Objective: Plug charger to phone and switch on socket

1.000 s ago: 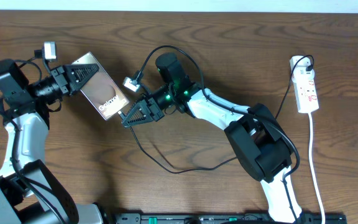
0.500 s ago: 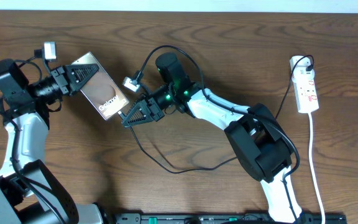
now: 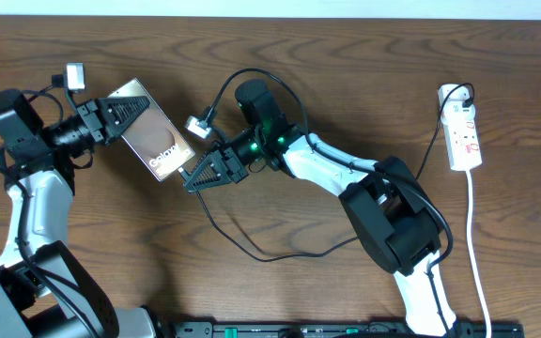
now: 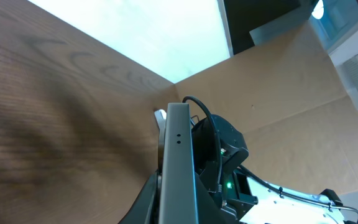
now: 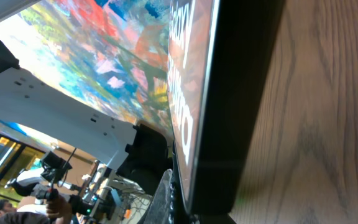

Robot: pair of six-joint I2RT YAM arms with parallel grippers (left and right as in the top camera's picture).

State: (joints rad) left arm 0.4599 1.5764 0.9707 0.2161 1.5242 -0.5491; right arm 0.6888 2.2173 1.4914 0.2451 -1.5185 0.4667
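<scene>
Nothing moved | left gripper grasps phone | right gripper clenched beside phone

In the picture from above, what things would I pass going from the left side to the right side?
phone → right gripper → socket

phone is edge-on in the left wrist view, its lower end cut off. socket switches too small to read. its white lead leaves the bottom edge. charger tip unclear at right tool.
</scene>
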